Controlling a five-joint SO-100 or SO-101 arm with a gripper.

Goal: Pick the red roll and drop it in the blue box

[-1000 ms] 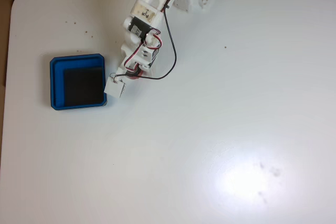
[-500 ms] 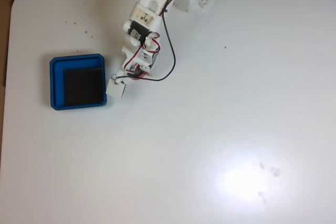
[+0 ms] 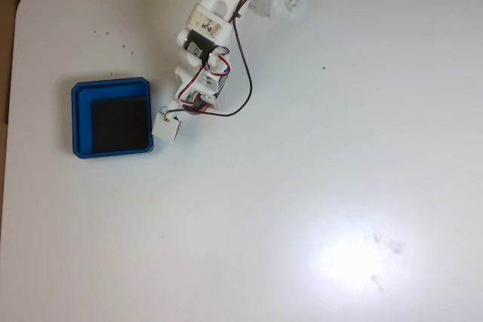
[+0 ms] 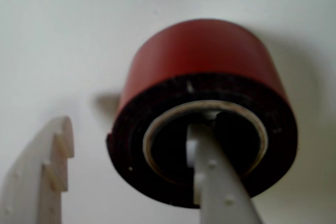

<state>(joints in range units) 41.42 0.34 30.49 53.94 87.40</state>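
In the wrist view the white two-finger claw (image 4: 131, 182) stood spread around one wall of the small red tape-like roll (image 4: 202, 69) — one ribbed white finger (image 4: 215, 182) reached down inside the pale hollow core, while the other, notched finger (image 4: 42, 177) hung at the lower left, outside the ring and apart from its red side. Whether the inner finger pressed on the core wall could not be told; the jaws were not closed on the roll. The roll sat flat on the white tabletop (image 4: 63, 35), its dark grey top face turned toward the camera and a soft shadow behind it.

In the fixed view the claw (image 3: 181, 111) lay hidden under the white arm (image 3: 204, 43), which ran down and to the left from its base at the far edge of the table (image 3: 339, 148). Red and black wires (image 3: 243, 73) looped off the arm's right side, and the small white camera block (image 3: 166, 127) sat at its tip. The roll itself lay under the arm's end, not clearly seen there.

Just left of that tip rested the shallow square bright-blue plastic box (image 3: 81, 122) with clipped corners and a black inner floor — its right wall close beside the camera block, nothing lying inside it.
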